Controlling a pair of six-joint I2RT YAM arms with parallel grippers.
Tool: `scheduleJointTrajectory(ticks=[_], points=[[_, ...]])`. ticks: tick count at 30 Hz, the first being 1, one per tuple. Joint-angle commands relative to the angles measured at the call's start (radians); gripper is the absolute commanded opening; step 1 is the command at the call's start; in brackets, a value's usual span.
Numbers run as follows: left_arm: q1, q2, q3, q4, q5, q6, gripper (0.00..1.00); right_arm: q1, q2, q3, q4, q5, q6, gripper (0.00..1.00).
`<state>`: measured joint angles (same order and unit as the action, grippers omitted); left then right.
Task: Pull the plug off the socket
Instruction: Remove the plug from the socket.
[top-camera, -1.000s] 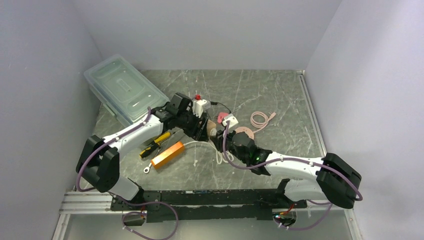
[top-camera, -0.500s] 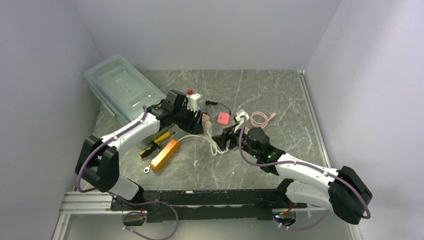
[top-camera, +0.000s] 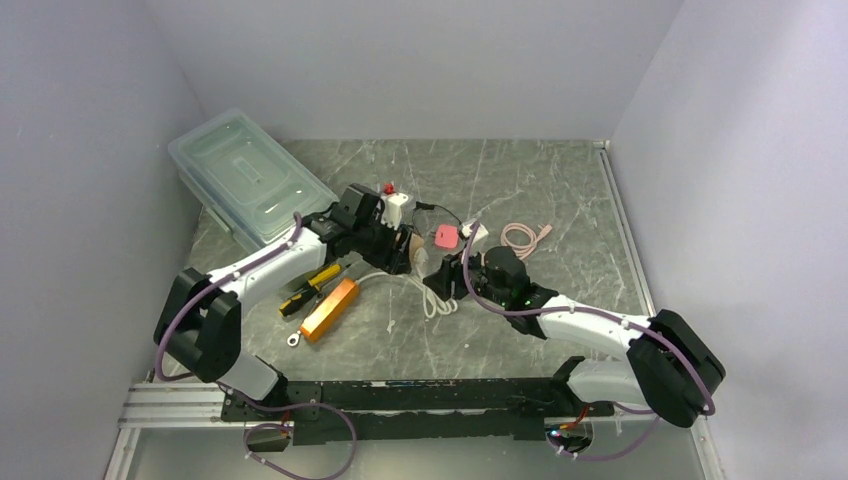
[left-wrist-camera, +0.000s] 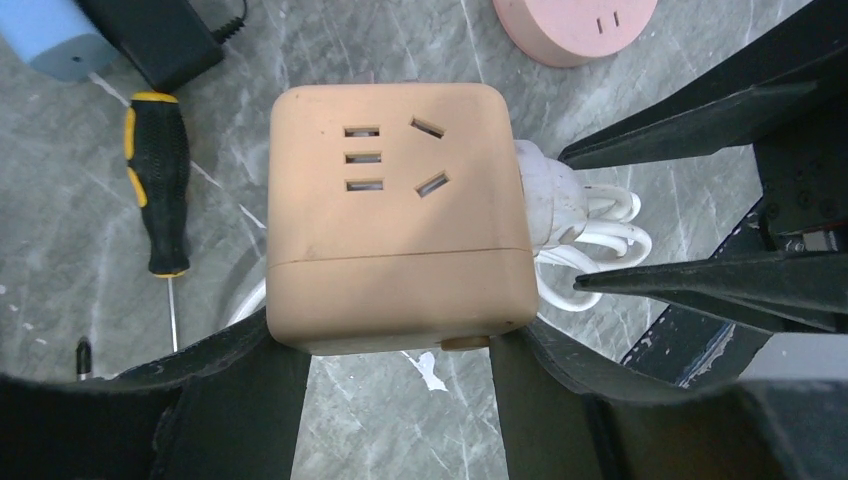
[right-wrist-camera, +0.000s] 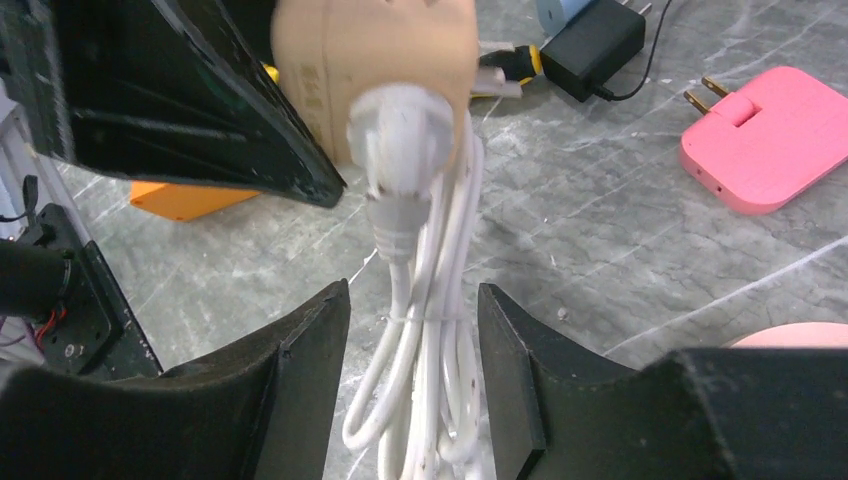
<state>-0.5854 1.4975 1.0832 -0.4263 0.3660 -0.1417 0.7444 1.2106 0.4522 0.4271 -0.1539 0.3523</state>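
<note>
While left gripper (left-wrist-camera: 398, 345) clamps tan plastic cube socket (left-wrist-camera: 395, 230) between fingers, round white plug (right-wrist-camera: 408, 140) still seated in cube's side, just ahead of right gripper (right-wrist-camera: 412, 330). Right fingers (right-wrist-camera: 300, 380) apart, straddling bundled white cord (right-wrist-camera: 425, 400), gripping nothing. Pull not yet done: closing on plug and drawing it out apparently left.

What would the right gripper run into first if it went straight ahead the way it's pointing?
Most likely the white plug seated in the tan socket cube. The open right gripper points at it, straddling the plug's cable; depth is hard to judge.
</note>
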Motion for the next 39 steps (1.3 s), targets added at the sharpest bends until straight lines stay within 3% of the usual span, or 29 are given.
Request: scheduleJointTrajectory(ticks=[1,4,8,14,20,25,39], points=[[-0.036,0.02,0.048,0.033,0.008,0.012,0.0,-0.005,0.01,0.048,0.052,-0.038,0.026,0.57],[-0.058,0.028,0.048,0.034,0.008,0.025,0.0,-0.008,0.015,0.051,0.045,-0.028,0.032,0.59],[-0.073,0.031,0.052,0.027,0.003,0.034,0.0,-0.017,0.015,0.054,0.031,-0.019,0.034,0.48],[-0.088,0.021,0.051,0.027,0.002,0.051,0.0,-0.034,0.039,0.068,0.02,-0.036,0.042,0.43],[-0.094,0.022,0.053,0.026,-0.006,0.056,0.0,-0.042,0.077,0.09,0.003,-0.07,0.045,0.28],[-0.093,0.048,0.07,0.001,-0.058,0.046,0.0,-0.041,0.078,0.089,0.031,-0.103,0.051,0.0],[-0.091,0.067,0.073,0.0,-0.041,0.045,0.0,0.017,0.037,0.094,-0.001,-0.024,0.022,0.0]])
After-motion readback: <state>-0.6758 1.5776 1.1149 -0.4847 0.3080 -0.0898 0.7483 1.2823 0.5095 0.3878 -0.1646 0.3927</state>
